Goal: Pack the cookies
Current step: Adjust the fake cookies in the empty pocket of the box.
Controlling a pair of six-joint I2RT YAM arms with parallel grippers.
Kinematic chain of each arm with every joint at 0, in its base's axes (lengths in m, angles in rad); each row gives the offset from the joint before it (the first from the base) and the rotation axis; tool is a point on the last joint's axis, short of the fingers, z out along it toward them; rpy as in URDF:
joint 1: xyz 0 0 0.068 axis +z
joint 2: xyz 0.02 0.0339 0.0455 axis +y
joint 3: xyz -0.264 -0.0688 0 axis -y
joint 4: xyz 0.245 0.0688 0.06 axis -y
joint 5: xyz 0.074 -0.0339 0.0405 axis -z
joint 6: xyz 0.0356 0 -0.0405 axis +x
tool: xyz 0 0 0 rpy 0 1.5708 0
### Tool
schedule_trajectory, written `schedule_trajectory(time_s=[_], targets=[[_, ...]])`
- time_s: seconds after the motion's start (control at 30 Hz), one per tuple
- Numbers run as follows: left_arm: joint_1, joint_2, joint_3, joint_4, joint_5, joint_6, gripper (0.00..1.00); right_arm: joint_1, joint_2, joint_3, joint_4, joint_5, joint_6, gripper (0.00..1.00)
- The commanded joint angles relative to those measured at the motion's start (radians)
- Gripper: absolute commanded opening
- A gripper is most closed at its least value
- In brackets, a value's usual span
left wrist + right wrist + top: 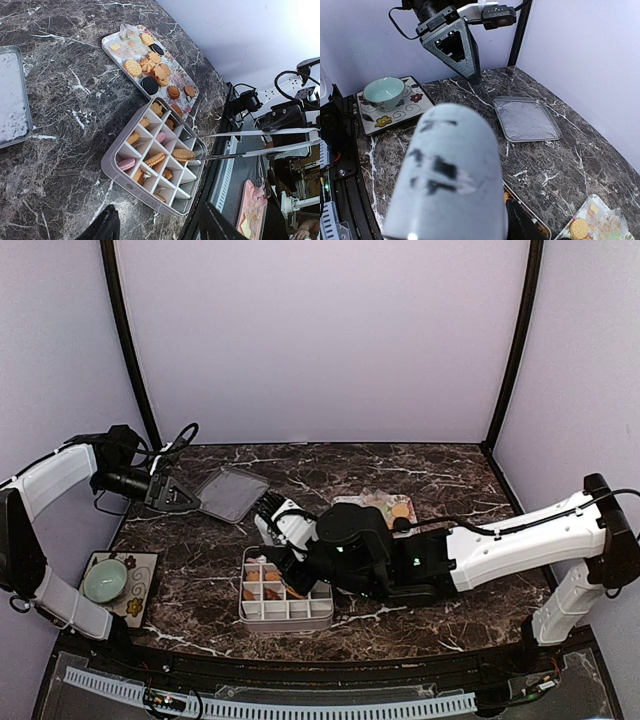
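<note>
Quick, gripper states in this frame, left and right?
Left gripper: open, holding nothing.
Right gripper: closed on the metal tongs, tips by a cookie in the divided box.

From above at the near edge: looks down on whole table (pixel 450 475). From left wrist: faces divided box (pixel 120 175). From right wrist: faces clear lid (pixel 526 119), shared by all.

Lab test booth: plain lilac walls (pixel 320 340), black frame posts (pixel 131 340).

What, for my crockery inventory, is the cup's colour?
Pale mint green; the cup shows clearest in the right wrist view.
</note>
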Motion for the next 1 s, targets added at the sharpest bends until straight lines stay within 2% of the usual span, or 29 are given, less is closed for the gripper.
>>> schedule_trajectory(time_s=[0.0, 0.57, 0.97], targets=[[0.004, -0.008, 0.011, -0.006, 0.020, 0.002, 0.55, 0.003, -0.039, -0.057, 0.069, 0.026, 0.034, 0.38], [0.005, -0.005, 0.004, -0.004, 0.019, 0.004, 0.55, -0.006, -0.171, -0.176, 0.177, -0.002, 0.100, 0.36], [0.005, -0.005, 0.007, -0.010, 0.015, 0.009, 0.55, -0.020, -0.102, -0.137, 0.202, -0.056, 0.065, 0.35]])
